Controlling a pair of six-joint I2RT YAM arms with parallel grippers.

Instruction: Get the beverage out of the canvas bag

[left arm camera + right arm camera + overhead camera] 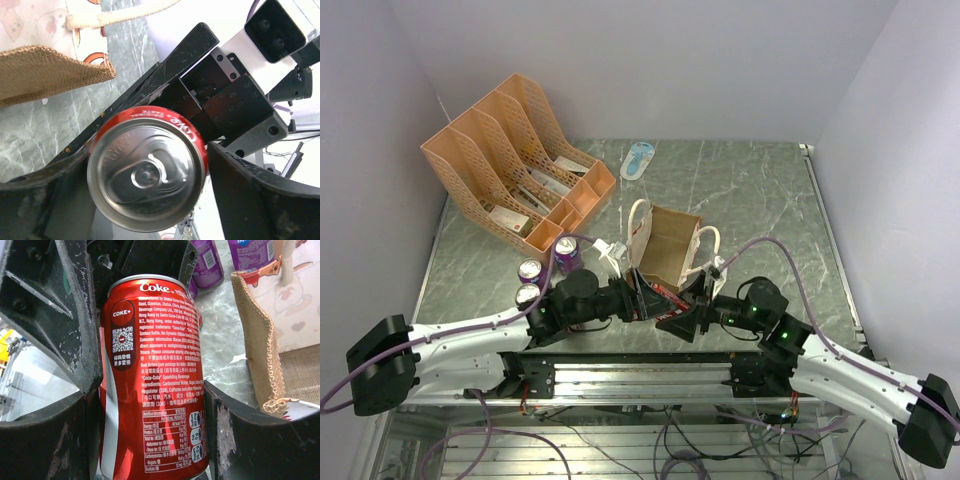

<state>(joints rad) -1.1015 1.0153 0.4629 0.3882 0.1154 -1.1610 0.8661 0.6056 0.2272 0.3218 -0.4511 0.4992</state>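
The canvas bag (670,245) stands open and upright mid-table, with white loop handles; its burlap edge also shows in the left wrist view (45,70) and the right wrist view (260,340). A red Coke can (666,293) is outside the bag, just in front of it, held above the table between both grippers. My left gripper (642,297) is shut around the can's top end (147,172). My right gripper (688,305) is shut on the can's body (150,390), one finger on each side. The bag's inside is visible from above.
An orange file rack (510,175) with papers stands at the back left. Three purple cans (567,252) stand left of the bag, near my left arm; two of them show in the right wrist view (207,262). A blue-and-white pack (640,158) lies at the back.
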